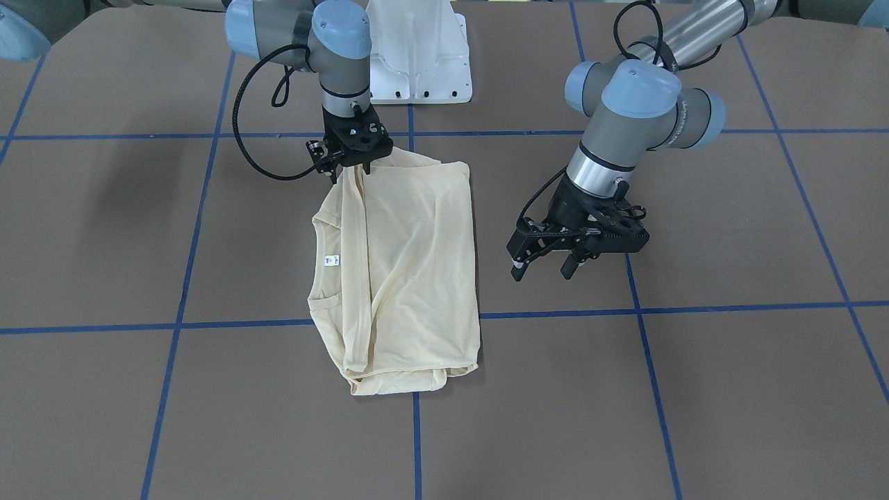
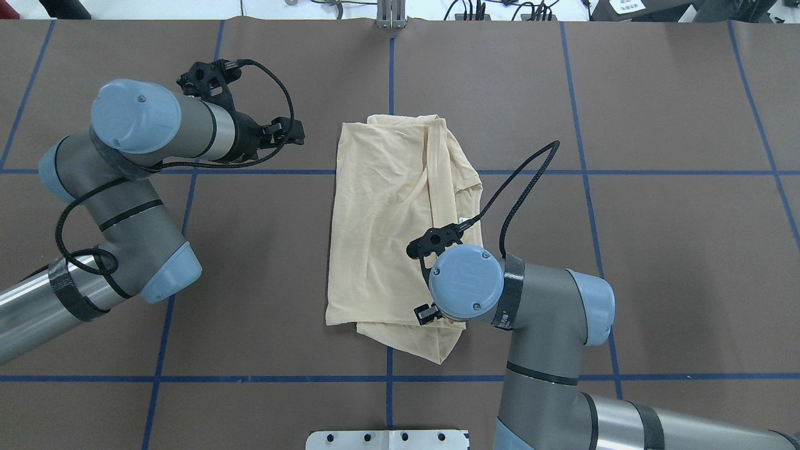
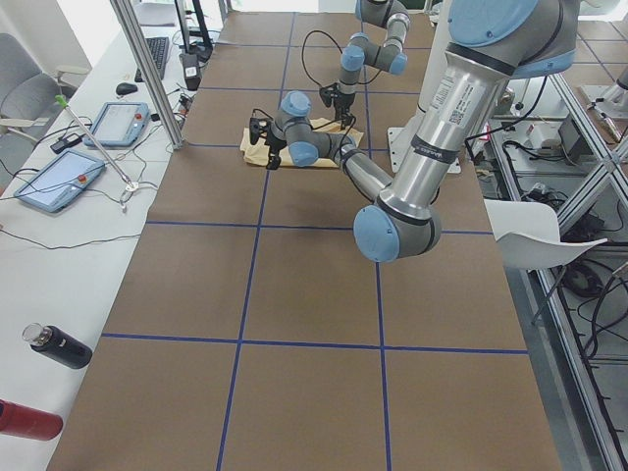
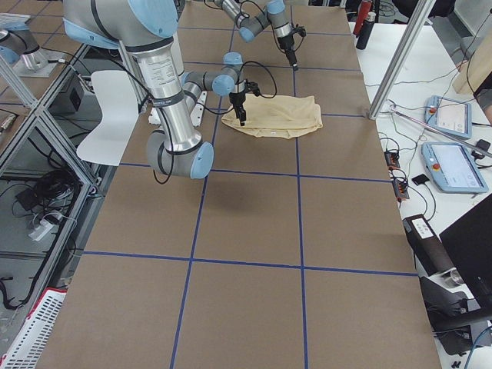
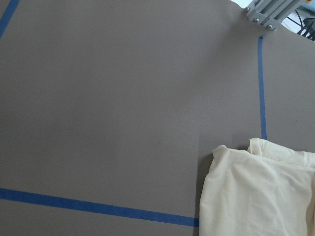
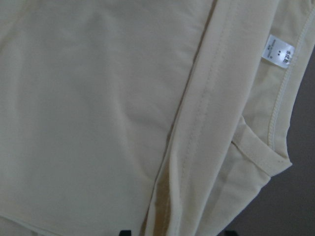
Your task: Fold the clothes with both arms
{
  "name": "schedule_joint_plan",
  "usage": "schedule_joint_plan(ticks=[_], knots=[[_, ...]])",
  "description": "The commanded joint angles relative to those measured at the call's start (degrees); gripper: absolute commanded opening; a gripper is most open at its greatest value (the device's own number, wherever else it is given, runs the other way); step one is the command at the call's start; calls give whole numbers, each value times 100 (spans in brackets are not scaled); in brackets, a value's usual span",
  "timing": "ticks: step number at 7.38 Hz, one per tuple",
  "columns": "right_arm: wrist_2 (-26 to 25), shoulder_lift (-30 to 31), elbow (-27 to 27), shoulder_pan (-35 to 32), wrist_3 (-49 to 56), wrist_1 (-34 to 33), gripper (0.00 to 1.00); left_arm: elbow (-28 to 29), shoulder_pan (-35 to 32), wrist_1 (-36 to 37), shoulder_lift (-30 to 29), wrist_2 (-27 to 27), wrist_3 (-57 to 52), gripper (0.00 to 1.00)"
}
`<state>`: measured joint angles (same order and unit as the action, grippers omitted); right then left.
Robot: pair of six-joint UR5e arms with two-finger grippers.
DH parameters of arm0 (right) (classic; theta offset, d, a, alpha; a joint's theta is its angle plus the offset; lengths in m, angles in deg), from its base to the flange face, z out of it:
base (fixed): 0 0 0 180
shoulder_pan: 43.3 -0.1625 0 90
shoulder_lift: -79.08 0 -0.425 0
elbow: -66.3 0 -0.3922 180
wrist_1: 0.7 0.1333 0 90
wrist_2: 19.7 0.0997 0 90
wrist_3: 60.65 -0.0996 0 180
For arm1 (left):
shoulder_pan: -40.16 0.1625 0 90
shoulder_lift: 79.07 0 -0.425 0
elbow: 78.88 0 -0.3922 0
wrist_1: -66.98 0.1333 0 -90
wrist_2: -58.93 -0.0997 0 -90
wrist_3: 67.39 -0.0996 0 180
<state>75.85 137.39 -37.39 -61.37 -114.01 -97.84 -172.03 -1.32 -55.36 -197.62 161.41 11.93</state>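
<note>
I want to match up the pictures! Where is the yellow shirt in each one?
Front-facing: the shirt lies in the middle.
Overhead: middle of the table.
Exterior left: small and far away, upper middle.
Exterior right: small, upper middle.
Left wrist: bottom right corner.
Right wrist: fills nearly the whole picture.
Shared landmark: the blue tape lines meeting the shirt, except in the right wrist view.

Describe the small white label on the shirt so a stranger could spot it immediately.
On the brown table taped into blue squares lies one folded cream-yellow shirt. Its neckline faces the robot's right side, and the label sits just inside that collar edge. It is the only white patch on the plain cloth, with tiny dark print.
</note>
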Motion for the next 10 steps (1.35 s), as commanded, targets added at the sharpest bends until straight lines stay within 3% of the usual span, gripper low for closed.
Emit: schedule_joint_plan(ticks=[1,10], knots=[[-1,-21,112,14,9,2,70,-2,0,0,-1,0,-4,100],[69,224,42,-223,18,-59,70,-2,9,0,-36,0,-4,100]])
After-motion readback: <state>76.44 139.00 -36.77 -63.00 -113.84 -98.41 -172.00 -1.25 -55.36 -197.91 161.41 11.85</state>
